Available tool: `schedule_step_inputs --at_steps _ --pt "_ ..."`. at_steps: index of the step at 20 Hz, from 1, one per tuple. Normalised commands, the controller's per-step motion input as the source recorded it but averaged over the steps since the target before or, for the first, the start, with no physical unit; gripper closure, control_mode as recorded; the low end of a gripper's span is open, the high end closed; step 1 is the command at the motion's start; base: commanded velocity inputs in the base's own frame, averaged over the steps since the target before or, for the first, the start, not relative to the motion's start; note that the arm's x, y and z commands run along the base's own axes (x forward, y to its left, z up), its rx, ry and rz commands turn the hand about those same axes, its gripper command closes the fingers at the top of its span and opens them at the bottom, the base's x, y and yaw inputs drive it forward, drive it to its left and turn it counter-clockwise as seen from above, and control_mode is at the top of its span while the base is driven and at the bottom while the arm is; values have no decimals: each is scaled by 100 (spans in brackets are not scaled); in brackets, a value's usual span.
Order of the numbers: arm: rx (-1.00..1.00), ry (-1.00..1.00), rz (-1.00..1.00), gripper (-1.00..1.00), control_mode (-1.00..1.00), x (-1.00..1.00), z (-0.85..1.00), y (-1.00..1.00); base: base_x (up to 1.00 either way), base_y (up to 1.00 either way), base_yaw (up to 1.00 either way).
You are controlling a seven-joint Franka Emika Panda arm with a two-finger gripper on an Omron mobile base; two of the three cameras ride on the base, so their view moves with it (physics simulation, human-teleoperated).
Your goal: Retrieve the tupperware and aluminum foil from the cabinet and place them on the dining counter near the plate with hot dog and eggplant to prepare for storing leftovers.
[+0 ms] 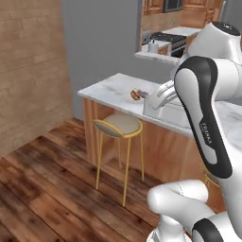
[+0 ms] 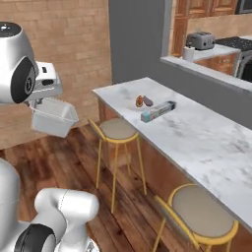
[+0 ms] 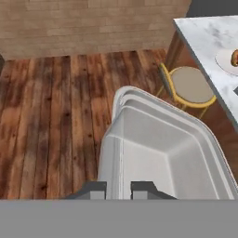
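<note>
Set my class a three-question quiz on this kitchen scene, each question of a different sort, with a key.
1. True or false: the foil box already lies on the counter.
2. What does the gripper hold? A) the plate B) the tub C) a stool
3. Fill in: the tub hangs above the wooden ____.

Key:
1. True; it lies beside the plate.
2. B; the jaws are closed on the tub's near wall.
3. Floor; the tub is not yet over the counter.
</note>
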Motion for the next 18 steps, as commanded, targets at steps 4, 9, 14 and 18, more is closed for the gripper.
schedule_step_inputs --at_steps 4,9,14,18 --pt "0 0 0 100 100 0 0 0 100 100 -49" --pt "0 0 0 100 100 0 0 0 100 100 -50" --pt "0 0 0 100 100 0 0 0 100 100 -51" --pt "0 0 0 100 100 0 0 0 100 83 -52"
